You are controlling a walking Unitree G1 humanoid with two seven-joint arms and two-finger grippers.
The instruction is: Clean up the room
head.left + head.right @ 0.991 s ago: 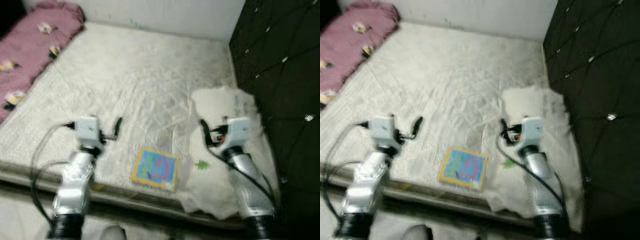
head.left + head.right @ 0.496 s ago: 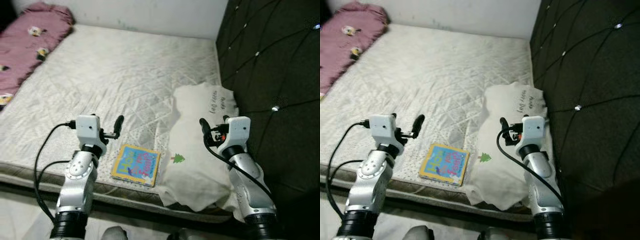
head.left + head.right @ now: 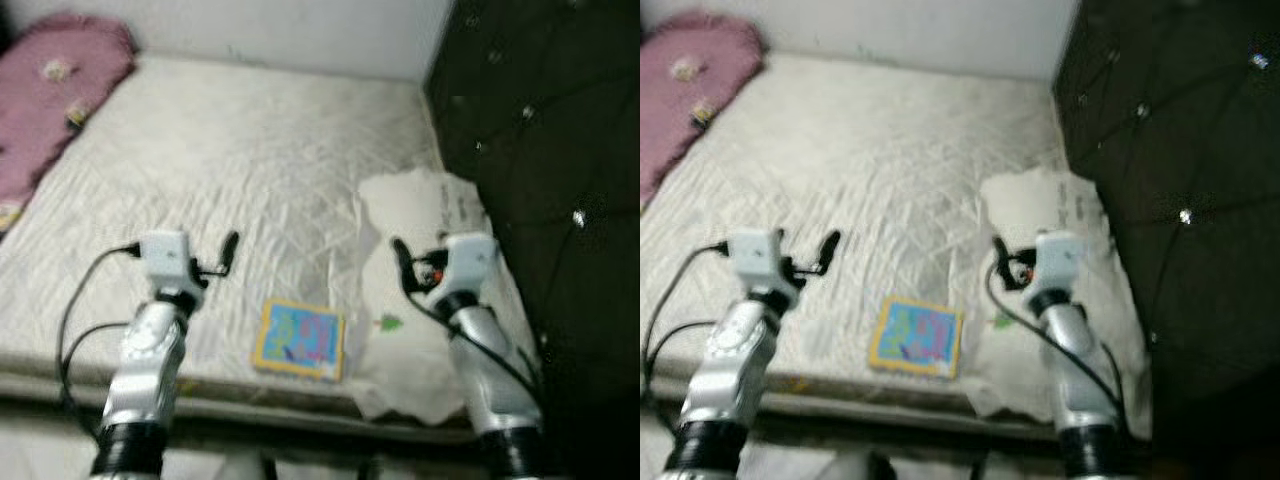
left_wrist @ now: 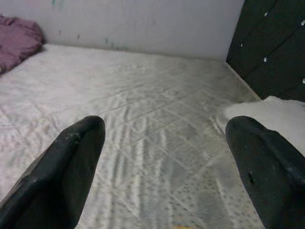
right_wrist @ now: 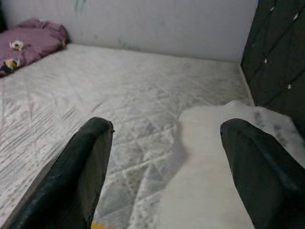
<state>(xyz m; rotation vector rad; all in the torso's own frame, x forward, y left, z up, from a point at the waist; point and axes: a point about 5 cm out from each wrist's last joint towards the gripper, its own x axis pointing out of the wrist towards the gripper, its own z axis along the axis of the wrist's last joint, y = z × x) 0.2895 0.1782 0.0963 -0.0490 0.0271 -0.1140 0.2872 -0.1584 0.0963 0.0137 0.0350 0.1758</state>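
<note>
Bed, quilted white mattress; left tool and right tool both spread, empty, hovering; picture book between them near mattress edge; white pillow under right tool; tidying apparently unstarted.

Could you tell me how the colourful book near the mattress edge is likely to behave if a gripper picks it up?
The book looks thin and flat, so probably light and fairly stiff. Lying flush on the soft mattress, its edges may be hard to get under.
</note>
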